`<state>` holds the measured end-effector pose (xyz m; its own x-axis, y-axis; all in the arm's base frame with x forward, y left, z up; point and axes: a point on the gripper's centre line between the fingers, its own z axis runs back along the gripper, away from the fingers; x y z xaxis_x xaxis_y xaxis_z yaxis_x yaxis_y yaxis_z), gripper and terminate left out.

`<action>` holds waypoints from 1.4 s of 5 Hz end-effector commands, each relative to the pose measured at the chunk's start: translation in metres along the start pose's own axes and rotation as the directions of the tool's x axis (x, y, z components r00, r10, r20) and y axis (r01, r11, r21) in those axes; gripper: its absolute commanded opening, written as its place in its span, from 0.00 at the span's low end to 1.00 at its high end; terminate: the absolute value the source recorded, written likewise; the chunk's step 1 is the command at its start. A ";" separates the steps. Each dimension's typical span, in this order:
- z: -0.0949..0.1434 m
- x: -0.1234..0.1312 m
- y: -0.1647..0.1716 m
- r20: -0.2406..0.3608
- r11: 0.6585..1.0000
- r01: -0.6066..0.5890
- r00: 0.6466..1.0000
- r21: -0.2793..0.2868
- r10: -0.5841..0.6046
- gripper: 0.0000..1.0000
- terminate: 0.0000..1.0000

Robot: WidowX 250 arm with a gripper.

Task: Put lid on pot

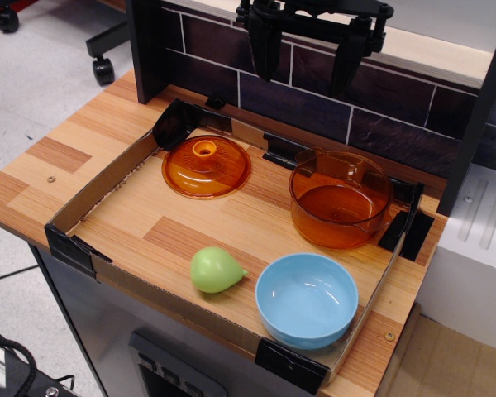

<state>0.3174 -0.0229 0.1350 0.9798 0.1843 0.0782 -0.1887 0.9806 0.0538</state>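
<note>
The lid (pixel 206 167), a shallow orange translucent disc with a ring knob, lies flat at the back left of the cardboard-walled area. The pot (pixel 340 201), deep orange and translucent, stands upright at the back right, about half a lid's width away from it. My gripper (pixel 308 59) hangs high above the back edge, between the two and behind them. Its two black fingers (pixel 264 45) are spread apart and hold nothing.
A light blue bowl (pixel 307 299) sits at the front right and a green pear-shaped toy (pixel 215 270) lies next to it on its left. A low cardboard wall (pixel 99 186) rims the wooden table. A dark tiled wall (pixel 413 124) stands behind.
</note>
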 end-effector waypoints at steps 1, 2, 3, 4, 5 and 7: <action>0.000 0.000 0.000 0.000 1.000 0.000 1.000 0.000 0.000 1.00 0.00; 0.006 0.005 0.019 0.036 0.996 0.078 0.996 -0.039 -0.077 1.00 0.00; 0.004 0.014 0.044 0.043 0.992 0.092 0.995 -0.084 -0.089 1.00 0.00; -0.009 0.019 0.070 0.088 0.984 0.128 0.989 -0.122 -0.118 1.00 0.00; -0.026 0.025 0.084 0.043 0.973 0.157 0.987 -0.168 -0.152 1.00 0.00; -0.065 0.027 0.088 0.014 0.976 0.185 0.983 -0.116 -0.184 1.00 0.00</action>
<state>0.3254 0.0735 0.0644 0.9991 0.0040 0.0425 -0.0016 0.9984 -0.0564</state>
